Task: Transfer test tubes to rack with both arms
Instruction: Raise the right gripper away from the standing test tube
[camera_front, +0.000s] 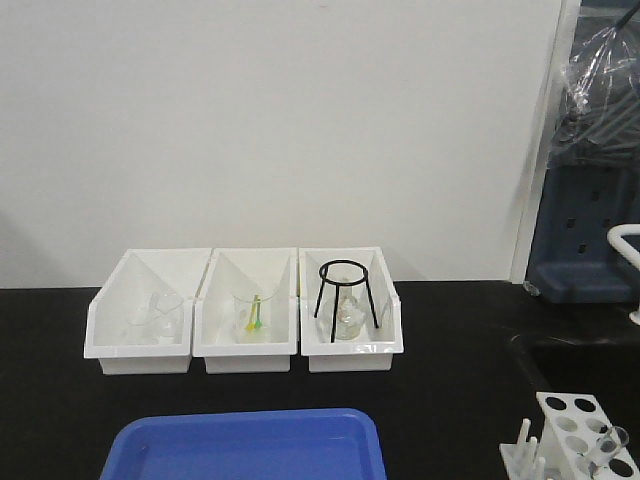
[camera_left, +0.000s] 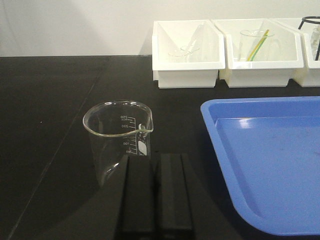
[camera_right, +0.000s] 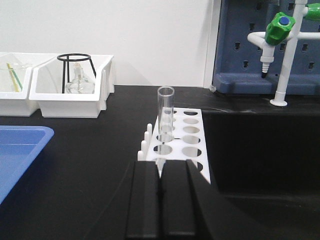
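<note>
1. Three white rectangular plastic bins (camera_front: 246, 355) stand side by side at the back of the black tabletop (camera_front: 450, 330). The left one holds clear glassware, the middle one a clear beaker with yellow-green rods (camera_front: 255, 313), and the right one a black wire tripod (camera_front: 346, 291) standing over a small clear flask.
2. One blue plastic tray (camera_front: 245, 445) lies at the front edge — bare inside in the left wrist view.
3. One clear glass beaker with printed graduations (camera_left: 118, 137) stands upright just beyond the left gripper (camera_left: 155, 200), beside the tray's left rim. Its two black fingers are pressed together with nothing between them.
4. One small white plastic test-tube rack (camera_right: 179, 137), with two rows of round holes and upright pegs along its left side, sits at the front right of the table.
5. One slender clear glass test tube (camera_right: 165, 114) is visible. It stands upright in a left-row hole of the rack, its open mouth well above the top plate.
6. The right gripper (camera_right: 161, 200) is directly in front of the rack, in line with the tube but apart from it. Its fingers meet, gripping nothing.
</note>
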